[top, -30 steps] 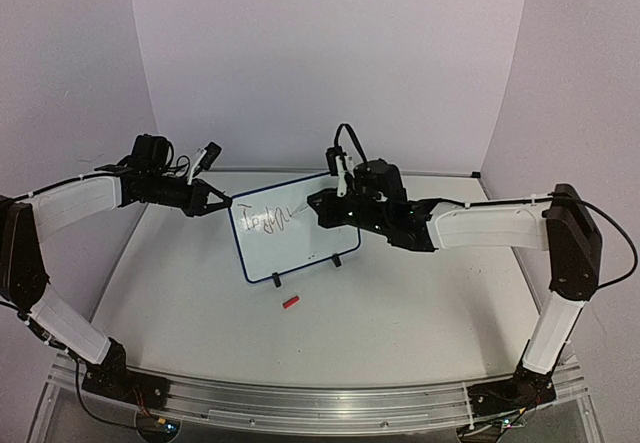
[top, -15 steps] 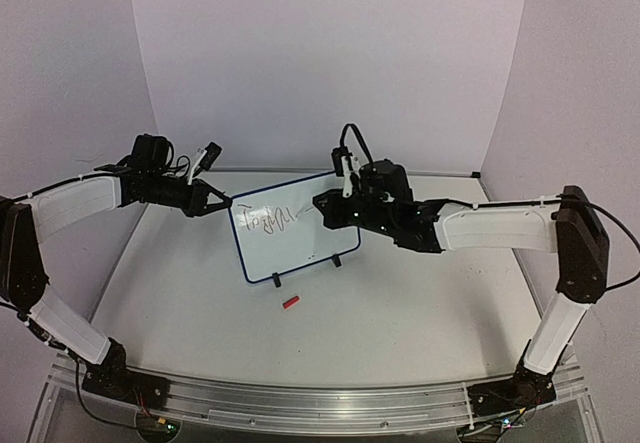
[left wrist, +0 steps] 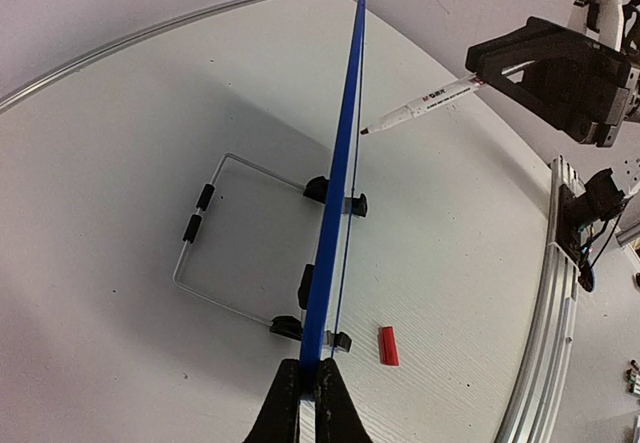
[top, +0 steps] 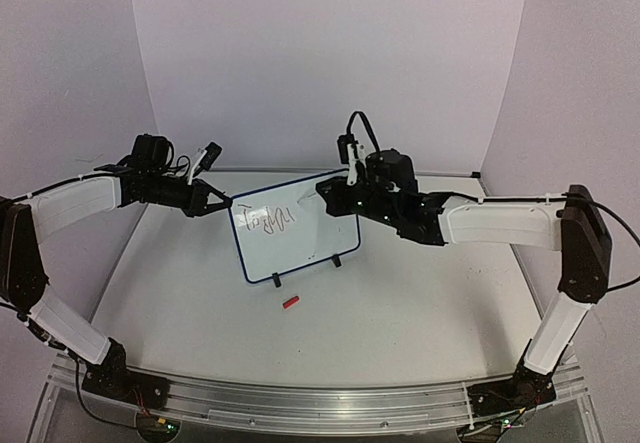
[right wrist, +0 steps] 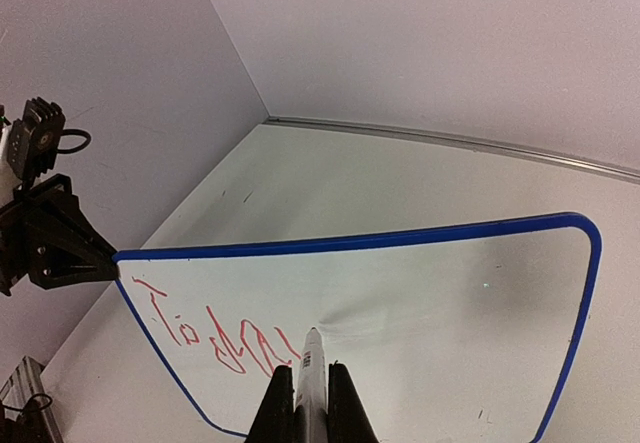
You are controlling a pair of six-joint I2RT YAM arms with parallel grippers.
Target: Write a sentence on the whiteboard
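Whiteboard (top: 300,248): because it rests only on a thin wire stand (left wrist: 200,253), it stands upright at the middle of the table (top: 420,303), leaning back, and would likely slide under pen pressure
Left gripper (top: 228,204): clamped on the frame at the board's 10 o'clock corner, seemingly to brace it against the writing push
Right gripper (top: 322,195): closed around the marker (right wrist: 310,363), reaching in from 3 o'clock so the arm leaves the written part uncovered
Marker tip: at the 3 o'clock end of the writing; touching the face or a hair off it, hard to tell
Sentence (top: 275,220): one red row toward the board's 10 o'clock, roughly "Today"; much white is left, so the task looks partway
Red cap (top: 291,303): on the table at the board's 6 o'clock, just beside it, out of both arms' way
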